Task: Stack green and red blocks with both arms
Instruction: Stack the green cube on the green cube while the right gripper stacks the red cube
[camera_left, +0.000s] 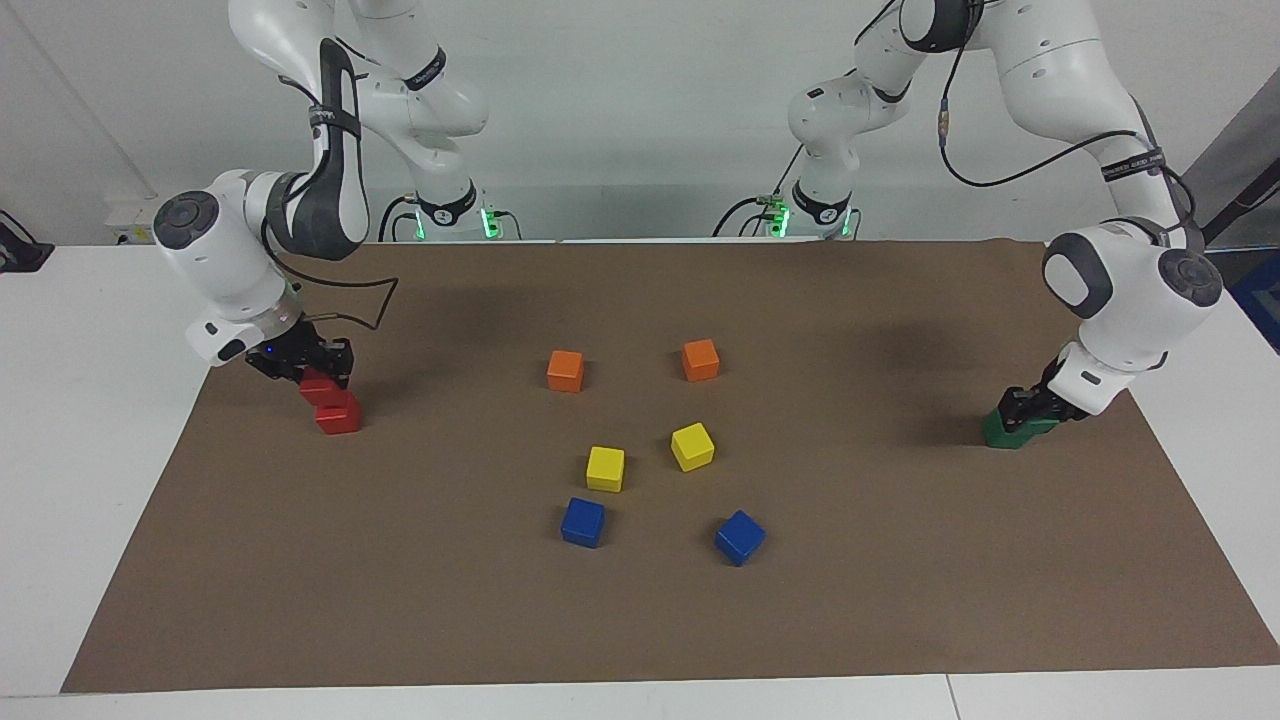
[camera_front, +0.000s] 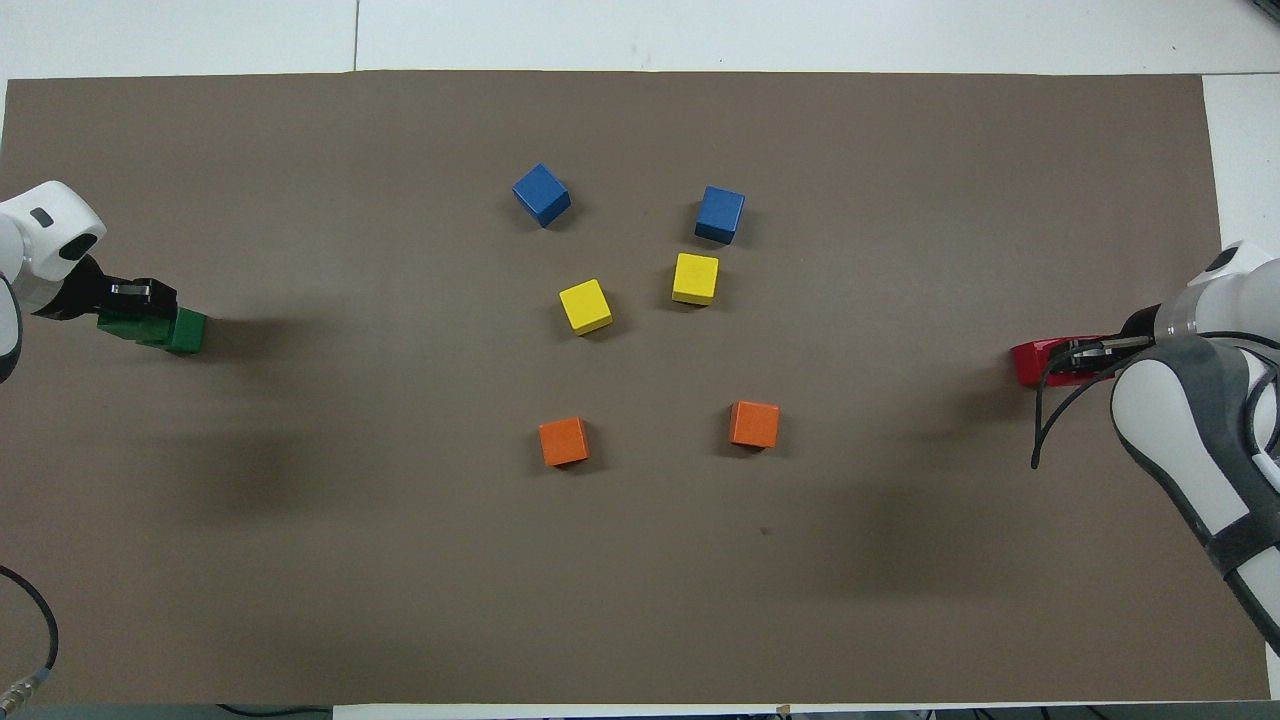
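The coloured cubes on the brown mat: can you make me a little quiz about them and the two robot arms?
1. True or false: the left gripper is at the dark green glossy cubes.
2. How many small orange cubes lie on the brown paper mat?
3. Which are nearer to the robots: A) the yellow cubes, B) the blue cubes?

Key: 1 true. 2 two. 3 A.

The right gripper is at the bright red glossy cubes.

We cannot tell whether the upper green block (camera_left: 1035, 424) rests on the lower one (camera_left: 1003, 432). The right gripper (camera_front: 1085, 352) hides most of the red blocks (camera_front: 1032, 358) from overhead.
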